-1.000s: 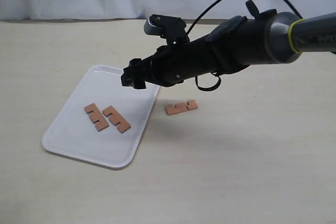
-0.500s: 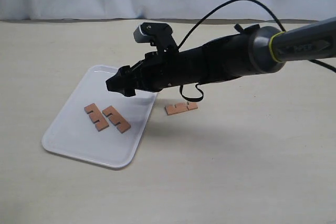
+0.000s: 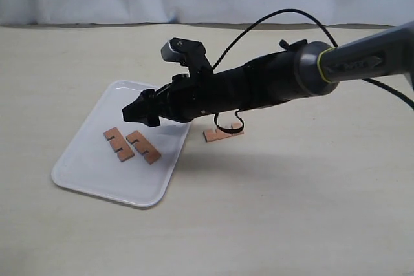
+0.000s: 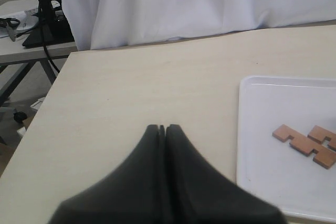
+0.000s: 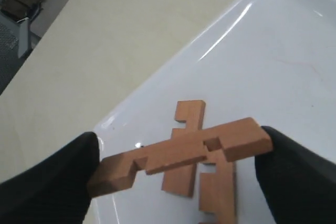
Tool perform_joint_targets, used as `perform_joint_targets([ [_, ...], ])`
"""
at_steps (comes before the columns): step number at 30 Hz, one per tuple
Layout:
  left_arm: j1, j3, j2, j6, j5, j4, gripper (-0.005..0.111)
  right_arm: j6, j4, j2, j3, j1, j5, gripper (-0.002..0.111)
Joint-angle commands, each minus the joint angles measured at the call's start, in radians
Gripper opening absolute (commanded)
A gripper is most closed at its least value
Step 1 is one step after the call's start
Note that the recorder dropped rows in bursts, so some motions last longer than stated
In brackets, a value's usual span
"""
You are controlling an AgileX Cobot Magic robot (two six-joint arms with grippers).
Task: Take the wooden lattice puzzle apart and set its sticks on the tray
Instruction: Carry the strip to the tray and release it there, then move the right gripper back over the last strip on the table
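Notched reddish-brown wooden stick point(image 5: 181, 153) sat clamped in your right claw point(image 3: 138, 112) above the flat white plastic tray point(image 3: 90, 171); placing seemed underway, and next you needed to lower and release.

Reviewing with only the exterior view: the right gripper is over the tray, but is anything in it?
Observer: Yes. The right wrist view shows the right gripper shut on a stick, clamped by its two ends.
Operator: What lies under it?
Observer: The two sticks already lying on the tray; it hangs right above them.
Operator: And the left gripper? It's out of my frame.
Observer: The left gripper is shut with nothing in it, over the table beside the tray.
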Motion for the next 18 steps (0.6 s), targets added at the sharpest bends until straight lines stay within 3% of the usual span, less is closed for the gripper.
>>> perform_joint_targets([
  [1,-0.002,0.002,-0.002,0.001,-0.018,-0.002,0.0,0.1,-0.051,-0.001,-0.019,-0.001,0.043,0.083],
  [8,-0.002,0.002,-0.002,0.001,-0.018,-0.002,0.0,0.225,-0.161,-0.001,-0.019,-0.001,0.082,0.106],
  [18,-0.002,0.002,-0.002,0.001,-0.018,-0.002,0.0,0.225,-0.278,-0.029,-0.052,-0.003,0.24,0.107],
])
